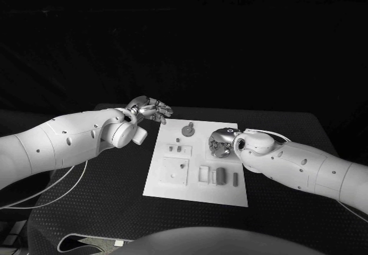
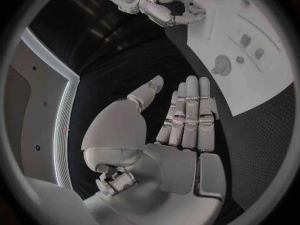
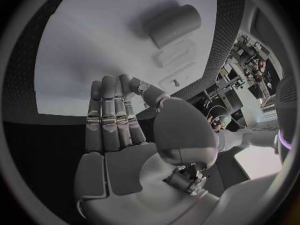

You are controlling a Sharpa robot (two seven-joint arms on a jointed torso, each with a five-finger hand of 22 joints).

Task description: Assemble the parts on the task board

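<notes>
The white task board [image 1: 195,188] lies in the middle of the table. On it are a round grey part with a stem [image 1: 187,129], two small parts [image 1: 180,145], a square block [image 1: 175,171] and a dark cylinder [image 1: 220,176] beside pale rectangular pieces [image 1: 204,173]. My left hand [image 1: 150,110] hovers off the board's far left corner, fingers nearly straight and close together, holding nothing. My right hand [image 1: 222,142] is over the board's far right side; in the right wrist view its fingers [image 3: 109,110] point at the board near the cylinder [image 3: 172,24], thumb close to them, nothing seen between.
Black textured table [image 1: 100,196] surrounds the board on every side. The left wrist view shows the board [image 2: 269,85] with the round part [image 2: 222,65] beyond my flat left hand [image 2: 187,125], and the right hand [image 2: 172,7] farther off.
</notes>
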